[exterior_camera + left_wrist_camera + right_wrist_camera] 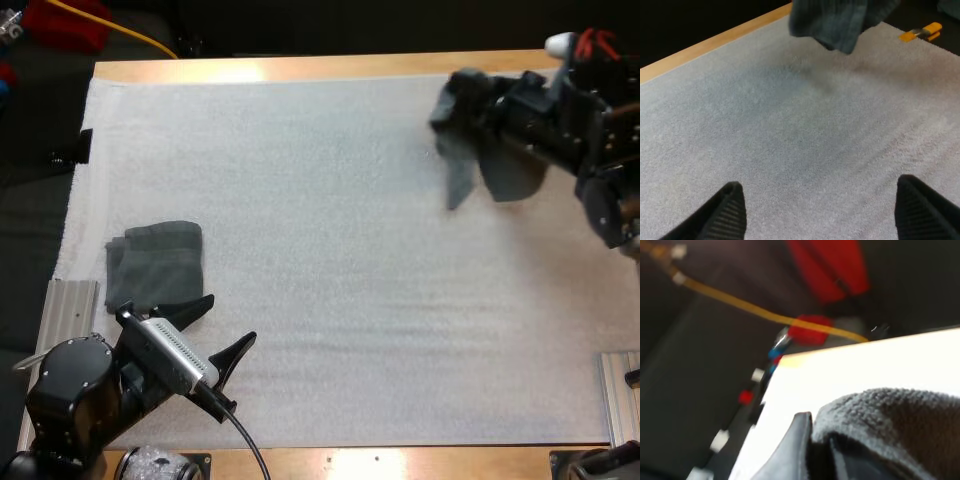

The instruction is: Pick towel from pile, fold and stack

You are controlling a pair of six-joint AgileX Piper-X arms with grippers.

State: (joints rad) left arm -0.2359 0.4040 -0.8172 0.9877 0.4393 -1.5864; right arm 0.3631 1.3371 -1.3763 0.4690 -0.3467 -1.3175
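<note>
At the near left corner of the table [400, 462], my left gripper [233, 317] sits high over the white mat [330, 300]. Its two black fingers stand wide apart and hold nothing. In the left wrist view the left gripper [819, 185] has both fingertips [732, 200] spread with only bare mat between them, clear of any cloth. One of the fingers reaches toward the near edge of the folded towel [155, 262], but high above it.

The folded towel is dark grey-green and lies flat on the mat close to its left edge, roughly square, with a narrower layer showing along its left side. It is the one towel that lies on the mat.

Well apart from it, at the far right corner of the mat, my right gripper [480, 115] is raised and clamped on the hanging towel [515, 178]. This second dark grey-green towel is bunched at the fingers and droops from them in two uneven flaps over the mat. I cannot tell whether its lower tips touch the surface. In the right wrist view one finger [796, 440] presses against the ribbed cloth of the hanging towel [890, 425], with the far left corner of the table beyond it. From the left wrist view the hanging towel [835, 22] dangles over the mat near the far edge, with a soft shadow under it.

That makes two towels, one folded and one held, and two grippers, one spread and one closed on cloth.
</note>
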